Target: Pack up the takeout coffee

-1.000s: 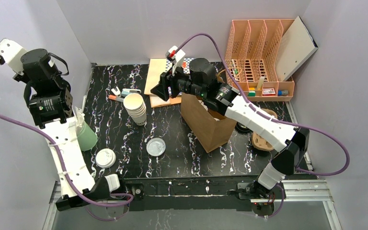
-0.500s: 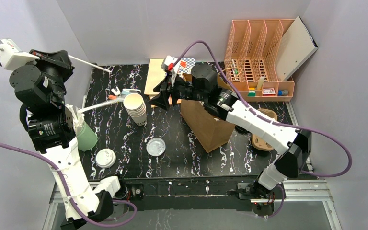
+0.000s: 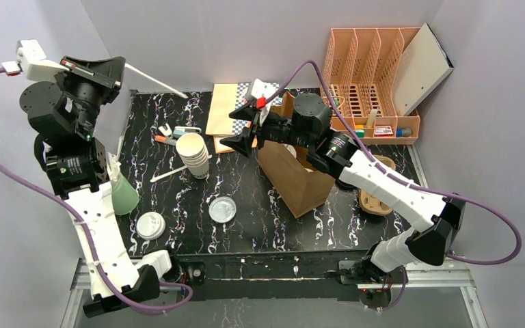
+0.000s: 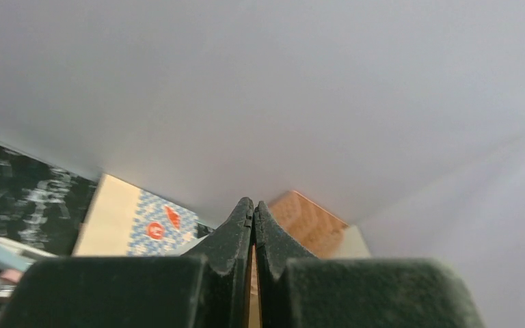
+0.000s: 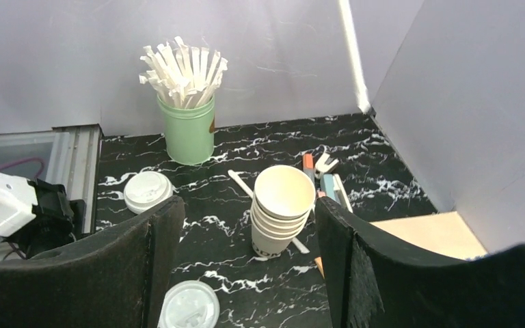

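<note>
Loose round white lids lie flat on the table, a low stack near the left arm's base, a single one mid-table; there are no cups under them. My right gripper [image 3: 243,133] [image 5: 246,205] hangs open and empty above the table, apart from both, its fingers framing a stack of lidless cream cups [image 3: 193,154] [image 5: 281,205]. My left gripper [image 3: 122,65] [image 4: 253,203] is raised high at the far left, shut on a thin white straw [image 3: 157,81] that slants down from its tips.
A brown paper bag [image 3: 301,174] stands open right of centre, under the right arm. A green holder of straws [image 3: 124,196] [image 5: 190,133] sits by the left arm. A loose straw [image 3: 167,173] lies beside the cup stack. An orange file rack [image 3: 369,82] stands back right.
The left arm rose with a straw in its jaws, and a second straw fell onto the table by the cup stack. The right gripper opened wider and shifted slightly right.
</note>
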Action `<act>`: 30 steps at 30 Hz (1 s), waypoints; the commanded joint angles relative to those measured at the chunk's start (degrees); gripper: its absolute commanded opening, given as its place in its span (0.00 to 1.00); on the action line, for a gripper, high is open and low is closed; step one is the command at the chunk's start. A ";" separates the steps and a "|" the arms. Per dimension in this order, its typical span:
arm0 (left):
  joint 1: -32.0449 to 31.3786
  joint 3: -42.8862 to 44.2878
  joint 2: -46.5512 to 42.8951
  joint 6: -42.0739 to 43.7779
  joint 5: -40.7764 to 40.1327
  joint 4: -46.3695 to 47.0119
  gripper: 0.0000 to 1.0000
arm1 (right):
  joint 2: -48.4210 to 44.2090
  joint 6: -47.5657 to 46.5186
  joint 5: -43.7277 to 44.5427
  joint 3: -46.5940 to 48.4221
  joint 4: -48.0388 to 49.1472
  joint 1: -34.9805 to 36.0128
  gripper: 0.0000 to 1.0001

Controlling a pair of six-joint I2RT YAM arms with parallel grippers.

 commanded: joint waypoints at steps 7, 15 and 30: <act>0.02 -4.99 1.22 -17.56 19.10 19.87 0.00 | 1.11 -12.55 -3.08 4.69 8.37 0.70 0.73; -4.07 -7.88 3.45 -17.71 19.85 23.61 0.00 | 5.63 -18.16 3.34 8.99 12.19 1.68 0.63; -17.57 -9.91 5.96 -10.03 13.20 22.55 0.00 | 15.51 -24.72 17.16 16.48 22.55 3.26 0.47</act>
